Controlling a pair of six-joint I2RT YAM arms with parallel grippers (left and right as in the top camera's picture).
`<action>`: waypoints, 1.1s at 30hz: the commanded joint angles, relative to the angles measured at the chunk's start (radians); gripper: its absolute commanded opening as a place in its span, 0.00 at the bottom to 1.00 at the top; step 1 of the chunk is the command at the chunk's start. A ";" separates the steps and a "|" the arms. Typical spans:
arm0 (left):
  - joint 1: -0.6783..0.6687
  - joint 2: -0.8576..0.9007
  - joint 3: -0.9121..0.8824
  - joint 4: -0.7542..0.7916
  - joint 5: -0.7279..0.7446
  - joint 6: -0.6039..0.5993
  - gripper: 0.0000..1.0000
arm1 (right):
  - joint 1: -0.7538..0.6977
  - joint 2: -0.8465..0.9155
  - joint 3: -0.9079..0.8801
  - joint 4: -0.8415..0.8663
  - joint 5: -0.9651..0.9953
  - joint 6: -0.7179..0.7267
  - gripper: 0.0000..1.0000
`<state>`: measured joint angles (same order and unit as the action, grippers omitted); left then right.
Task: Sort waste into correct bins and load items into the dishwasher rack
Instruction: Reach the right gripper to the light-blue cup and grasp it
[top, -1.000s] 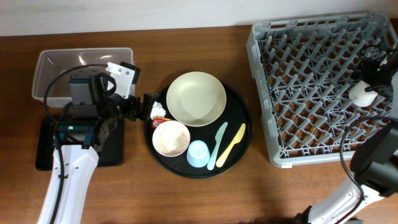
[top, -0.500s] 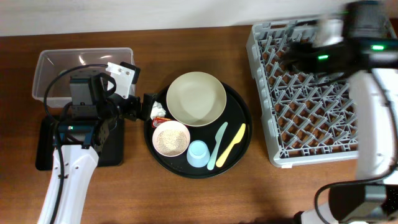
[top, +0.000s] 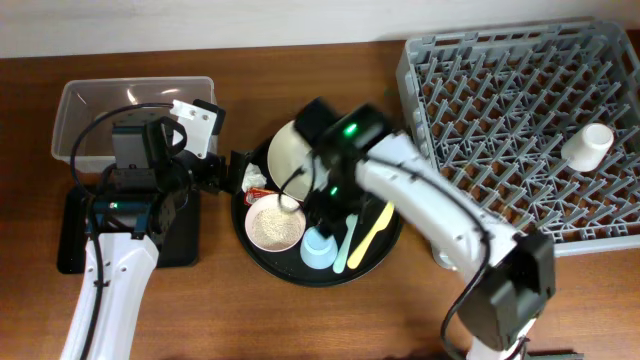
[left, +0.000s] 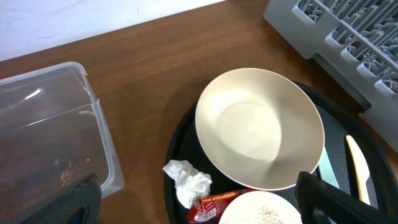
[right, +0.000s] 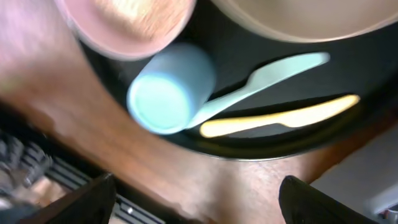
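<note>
The white cup (top: 587, 145) lies in the grey dishwasher rack (top: 500, 90). My right gripper (top: 322, 213) is open and empty over the round tray, just above the light-blue cup (top: 318, 248) (right: 171, 87). The mint knife (right: 261, 78) and yellow knife (right: 280, 115) lie beside the cup. The pink-rimmed bowl (top: 274, 222) holds rice-like grains. My right arm hides part of the cream plate (left: 260, 127). My left gripper (top: 234, 174) (left: 199, 208) is open at the tray's left edge, by the paper wad (left: 186, 183) and red wrapper (left: 214, 202).
The large round black tray (top: 390, 235) holds the tableware and waste. The clear tub (top: 80, 105) stands at the far left, and the shallow black tray (top: 70, 240) lies in front of it under my left arm. The rack fills the right side.
My right arm has swung left from the rack to over the round tray. The white cup stays in the rack. My left arm has not moved.
</note>
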<state>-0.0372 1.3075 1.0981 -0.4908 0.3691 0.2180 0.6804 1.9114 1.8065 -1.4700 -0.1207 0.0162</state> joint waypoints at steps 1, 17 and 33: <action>0.005 0.000 0.027 -0.001 0.001 0.016 0.99 | 0.050 0.006 -0.084 0.051 0.066 -0.012 0.88; 0.005 0.000 0.027 -0.001 0.001 0.016 0.99 | 0.058 0.006 -0.262 0.229 -0.048 -0.065 0.90; 0.093 0.000 0.027 0.000 -0.355 -0.053 0.99 | 0.058 0.006 -0.262 0.245 -0.048 -0.065 0.89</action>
<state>-0.0181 1.3075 1.1000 -0.4919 0.1841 0.2153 0.7357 1.9171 1.5501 -1.2285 -0.1589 -0.0383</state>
